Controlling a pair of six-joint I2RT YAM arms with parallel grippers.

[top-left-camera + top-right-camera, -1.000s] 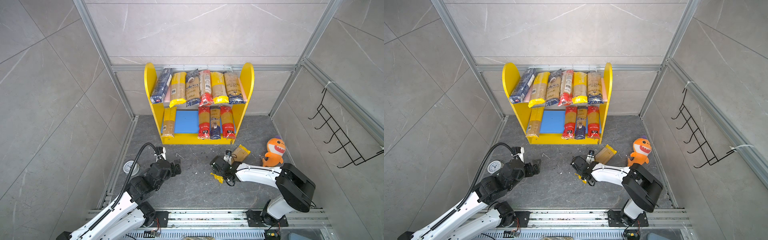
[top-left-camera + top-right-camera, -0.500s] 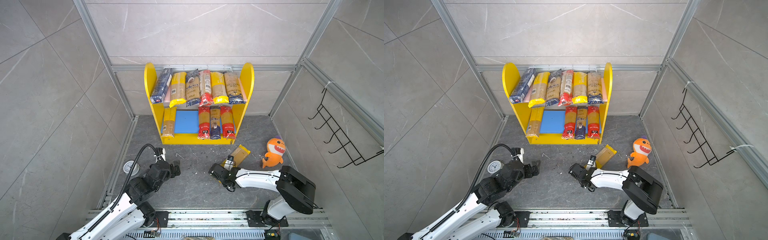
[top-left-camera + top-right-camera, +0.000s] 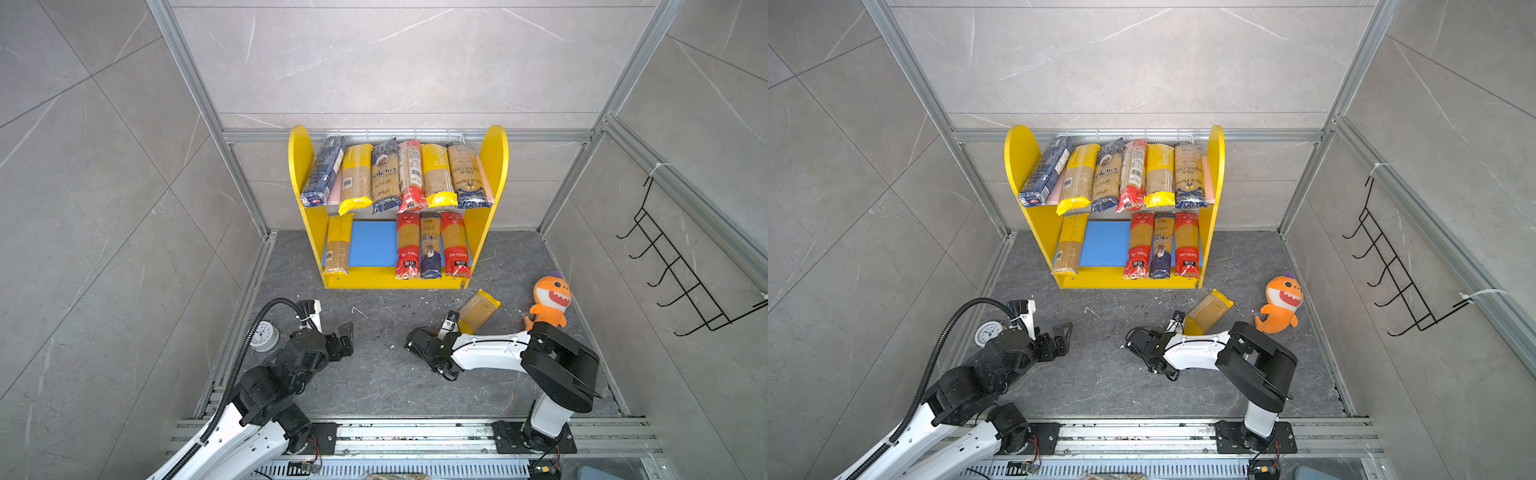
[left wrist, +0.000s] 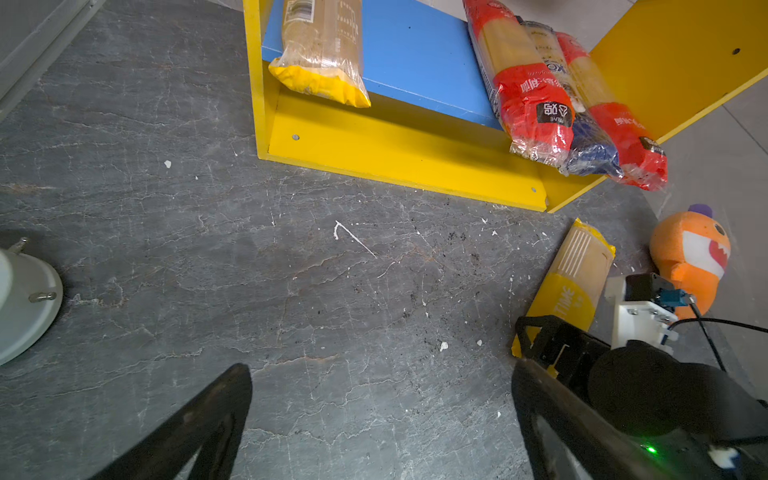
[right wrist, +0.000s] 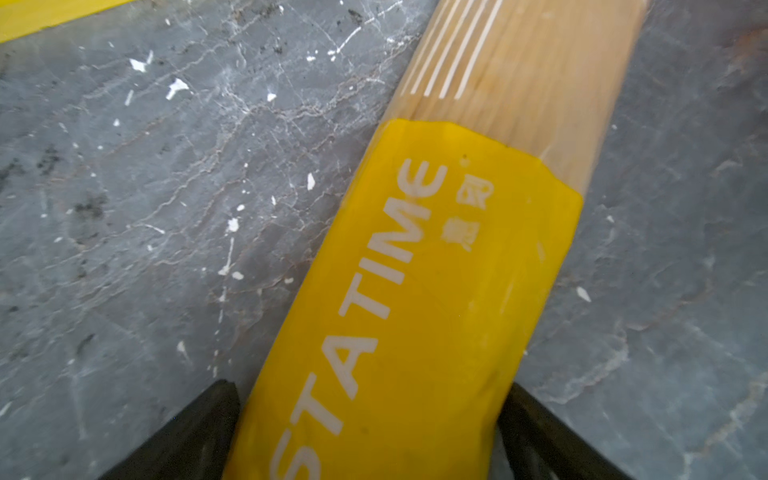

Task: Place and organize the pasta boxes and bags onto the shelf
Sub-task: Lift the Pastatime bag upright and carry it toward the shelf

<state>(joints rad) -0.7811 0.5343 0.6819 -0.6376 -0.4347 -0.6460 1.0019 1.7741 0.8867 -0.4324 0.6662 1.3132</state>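
Step in hand: you are at the pick of the loose pack [image 5: 415,270], the only one off the shelf [image 3: 494,166]; it is not yet gripped.
Loose pack, place: flat on the tabletop [image 3: 374,386], aslant, just in front of the shelf's right foot, with the plush shark [image 3: 548,301] near its far side. Its yellow printed end lies under the right gripper [image 5: 370,390].
Right gripper: fingers spread wide, one on each side of the yellow end. The wrist view is blurred there, so you cannot quite tell whether they touch the film.
Left gripper [image 4: 380,368]: fingers spread, nothing between them, over bare tabletop and well apart from the pack.
Next move, as judged: close on the pack, preferably nearer its middle, since a long bag held by one end will likely droop. Then lift it and lay it lengthwise in the free blue stretch of the lower board [image 3: 372,243].
Count, upper board [image 3: 336,193]: six. One dark blue box [image 3: 323,172] leans at the left side, with five bags beside it.
Count, lower board: four bags, one at the left and three together at the right.
Count, tabletop: one pack.
Count, total: eleven packs, ten of them shelved.
Other items, not yours to move: one plush shark, one small clock [image 3: 264,336], one black wire rack [image 3: 681,270].
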